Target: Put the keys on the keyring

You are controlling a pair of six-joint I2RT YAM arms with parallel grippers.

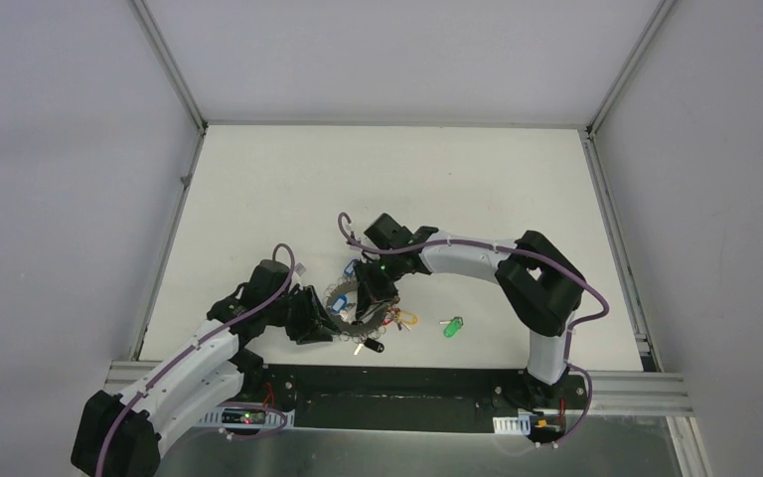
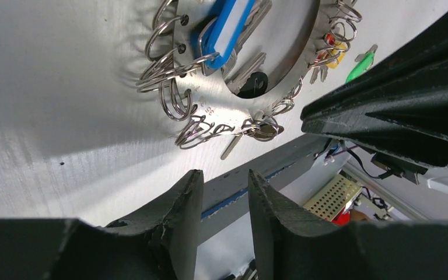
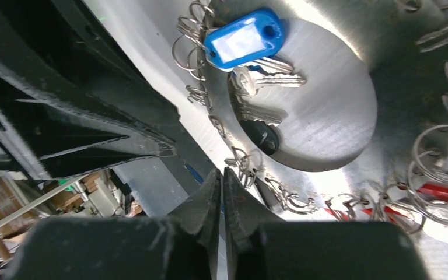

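Observation:
The keyring (image 1: 341,301) is a flat silvery ring plate (image 2: 210,104) (image 3: 394,81) rimmed with small split rings, lying near the table's front. The blue-tagged key (image 1: 349,269) (image 2: 227,26) (image 3: 244,39) lies across its hole, hooked to a split ring. The green-tagged key (image 1: 453,326) (image 2: 360,67) lies alone on the table to the right. My left gripper (image 1: 330,323) (image 2: 224,178) stands open at the ring's near-left edge, with nothing between its fingers. My right gripper (image 1: 373,293) (image 3: 222,174) hangs over the ring, shut, tips beside a small split ring. I cannot tell if anything is pinched.
Keys with red and yellow tags (image 1: 402,318) (image 2: 333,49) hang on the ring's right side. A black-headed key (image 1: 373,346) lies near the front rail (image 1: 407,383). Both grippers crowd the ring from left and above. White walls enclose the table.

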